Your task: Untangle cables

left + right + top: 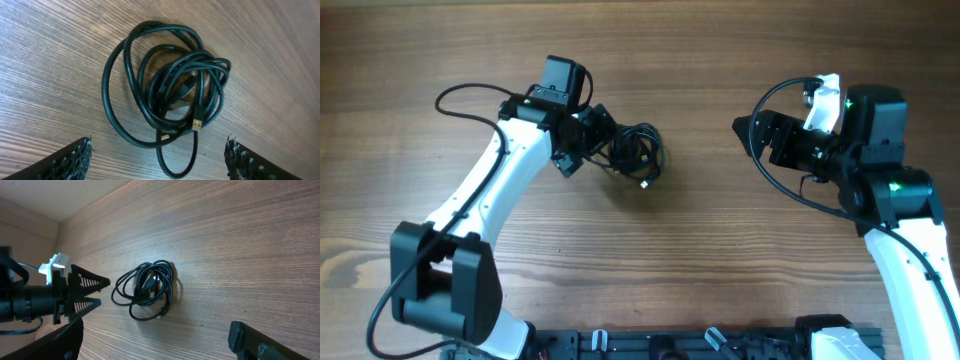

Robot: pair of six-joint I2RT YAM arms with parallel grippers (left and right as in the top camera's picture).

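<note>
– Wooden table, plain grain all over. How is the left pincer?
– Spread wide, holding nothing. Its ridged fingers sit at the two bottom corners of the wrist view. The nearest loop of the cables lies well below them and touches neither.
– And the cables themselves?
– One small black bundle of overlapping loops, flat on the table, left of the middle as seen from overhead. A gold plug lies on their near side. A second tip shows just beside it, too small to make out.
– Where is that pincer from above?
– Just left of the cables, pointing at them.
– And the right pincer?
– Wide too, and holding nothing, with its fingers at the bottom corners of its own view. It hangs well to the right of the cables, facing them.
</note>
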